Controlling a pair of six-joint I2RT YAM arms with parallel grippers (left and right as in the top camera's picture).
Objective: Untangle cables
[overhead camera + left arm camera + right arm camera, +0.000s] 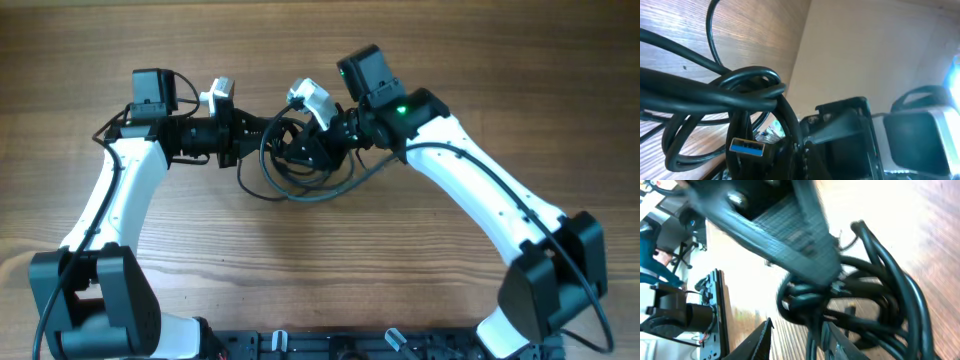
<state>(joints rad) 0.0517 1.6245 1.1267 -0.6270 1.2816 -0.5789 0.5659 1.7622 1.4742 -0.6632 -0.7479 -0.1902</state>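
Observation:
The cables (pixel 290 170) are a tangle of black cords raised off the wooden table between my two arms, with loops hanging toward the table. My left gripper (pixel 262 128) is shut on the cables from the left. In the left wrist view the knotted cables (pixel 740 90) run down into its jaws beside a blue-tongued USB plug (pixel 746 147). My right gripper (pixel 300 145) is at the tangle from the right. Its fingers (pixel 759 339) stand apart, bare table showing between them. A cable strand (pixel 865 325) lies against the right-hand finger.
Bare wooden table (pixel 330 270) surrounds the tangle. Both arm bases sit at the near edge, left base (pixel 95 305) and right base (pixel 550 290). The arms' own thicker wires run along their links.

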